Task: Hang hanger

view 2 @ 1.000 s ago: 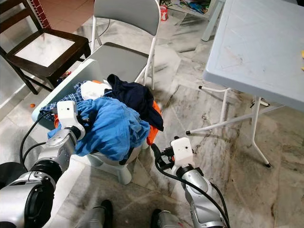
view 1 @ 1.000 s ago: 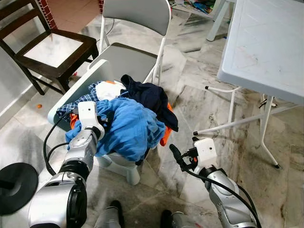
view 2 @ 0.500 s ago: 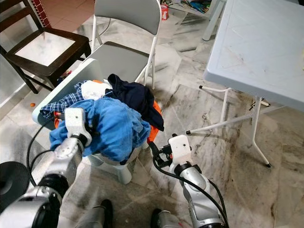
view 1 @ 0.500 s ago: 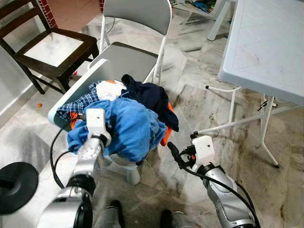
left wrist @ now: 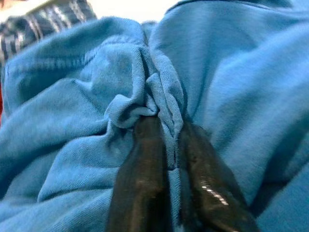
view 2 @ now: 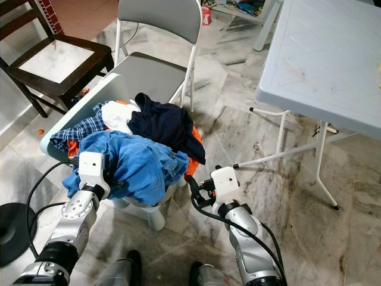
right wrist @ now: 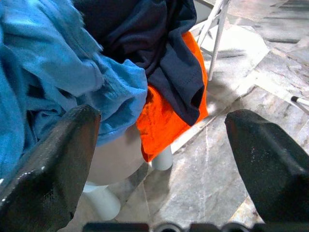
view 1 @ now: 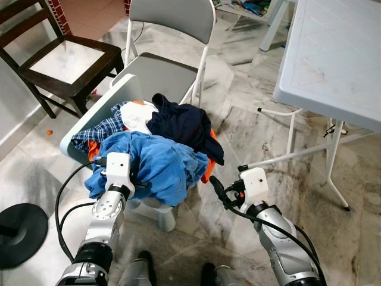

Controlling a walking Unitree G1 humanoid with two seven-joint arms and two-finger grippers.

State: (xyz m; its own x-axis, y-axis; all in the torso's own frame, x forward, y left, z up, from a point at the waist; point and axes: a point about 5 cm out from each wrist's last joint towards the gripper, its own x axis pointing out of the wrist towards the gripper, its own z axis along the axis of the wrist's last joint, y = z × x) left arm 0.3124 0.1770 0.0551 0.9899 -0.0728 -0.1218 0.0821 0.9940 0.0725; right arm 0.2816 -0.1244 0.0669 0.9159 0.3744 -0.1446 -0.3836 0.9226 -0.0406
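Note:
A pale laundry basket [view 1: 106, 102] stands on the floor in front of me, heaped with clothes. On the near side lies a blue shirt [view 1: 162, 162]. My left gripper [left wrist: 165, 126] is shut on a bunched fold of that blue shirt [left wrist: 227, 72], low at the heap's front left. Behind it lie a navy garment [view 1: 181, 122], a white cloth [view 1: 138, 113], a plaid cloth [view 1: 98, 131] and an orange garment [view 1: 208, 170]. My right gripper [view 1: 216, 190] is open, just right of the basket and apart from the clothes, with its fingers [right wrist: 58, 164] spread wide.
A grey folding chair [view 1: 172, 24] stands right behind the basket, and a dark wooden chair [view 1: 65, 59] at the far left. A white plastic table [view 1: 333, 53] with thin legs takes up the right. A black round base [view 1: 21, 235] lies on the floor at the near left.
My left arm has drawn back toward me with the blue shirt in its grip, dragging the shirt forward and uncovering more of the white and navy clothes. The right gripper has barely shifted.

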